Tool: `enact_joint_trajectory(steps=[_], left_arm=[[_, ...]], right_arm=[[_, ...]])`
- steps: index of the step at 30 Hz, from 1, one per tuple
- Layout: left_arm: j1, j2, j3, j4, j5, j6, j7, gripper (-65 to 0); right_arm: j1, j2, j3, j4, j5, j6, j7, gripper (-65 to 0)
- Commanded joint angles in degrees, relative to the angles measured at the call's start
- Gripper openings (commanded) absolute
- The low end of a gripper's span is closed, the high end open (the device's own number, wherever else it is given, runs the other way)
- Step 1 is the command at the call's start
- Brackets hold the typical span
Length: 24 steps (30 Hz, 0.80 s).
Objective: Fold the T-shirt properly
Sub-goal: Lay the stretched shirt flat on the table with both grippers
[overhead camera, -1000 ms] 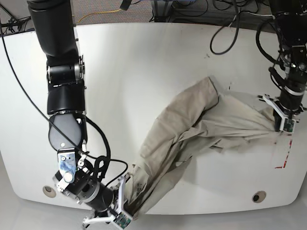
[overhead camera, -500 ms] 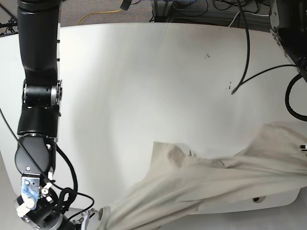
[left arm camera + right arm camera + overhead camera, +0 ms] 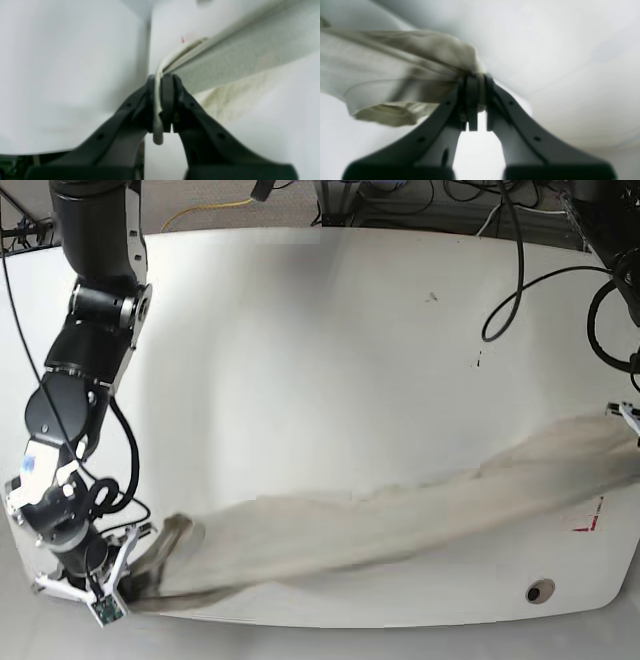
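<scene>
White table (image 3: 330, 350) with the T-shirt (image 3: 380, 525) stretched taut between both arms; left gripper (image 3: 161, 105) and right gripper (image 3: 475, 100) each pinch cloth. Spreading step, I'd guess; next, lay it flat.

Bright, even light; wrist views blurred

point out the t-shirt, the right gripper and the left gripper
T-shirt (image 3: 380, 530), base view, middle of the stretched cloth.
right gripper (image 3: 476, 86), right wrist view, fingertips clamped on bunched cloth.
left gripper (image 3: 162, 87), left wrist view, fingertips pinching the cloth edge.
</scene>
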Motion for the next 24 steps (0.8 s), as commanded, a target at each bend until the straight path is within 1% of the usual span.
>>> enact_joint_trajectory(steps=[1, 4, 6, 8, 10, 12, 16, 18, 20, 21, 24], left_arm=[[2.33, 1.55, -2.43, 0.81, 1.39, -1.54, -0.85, -65.0], [6.46, 3.13, -4.62, 0.81, 1.66, -4.71, -0.94, -65.0], [9.28, 3.13, -4.98, 0.73, 1.66, -5.80, -0.94, -65.0], [13.41, 3.92, -4.54, 0.64, 1.66, -5.80, -1.12, -65.0], [16.93, 5.24, -4.62, 0.64, 1.66, -5.80, -3.14, -65.0], [21.23, 6.47, -4.80, 0.38, 1.74, -5.80, -7.27, -65.0], [28.18, 7.09, -4.71, 0.20, 1.83, -5.80, -13.86, -65.0], [30.55, 7.18, -4.71, 0.20, 1.83, -5.80, -15.09, -65.0], [33.54, 7.18, -4.98, 0.20, 1.83, -5.80, -15.53, -65.0], [34.77, 7.18, -4.98, 0.11, 1.83, -5.80, -15.62, -65.0], [36.35, 7.18, -4.98, -0.68, 1.83, -5.80, -15.62, -65.0]], right_arm=[[-4.25, 0.29, 2.80, 4.21, -0.95, -1.19, 1.07, -65.0], [-11.63, -1.65, 6.06, 7.03, -0.95, -1.19, 1.07, -65.0], [-15.85, -3.05, 7.99, 7.82, -0.95, -1.19, 1.07, -65.0], [-21.04, -4.99, 10.19, 8.17, -1.04, -1.19, 1.07, -65.0], [-25.17, -6.13, 12.38, 8.17, -1.04, -1.19, 1.16, -65.0], [-29.30, -7.45, 14.58, 8.17, -1.04, -1.19, 1.16, -65.0], [-34.75, -9.38, 17.57, 8.17, -1.04, -1.19, 1.07, -65.0], [-36.95, -9.82, 18.01, 8.35, -1.04, -1.19, 0.98, -65.0], [-40.73, -10.17, 18.80, 10.90, -1.04, -1.19, 0.98, -63.1], [-42.58, -10.61, 19.24, 11.95, -0.95, -1.19, 0.98, -62.6], [-44.60, -12.28, 19.51, 13.01, -0.95, -1.19, 0.98, -62.3]])
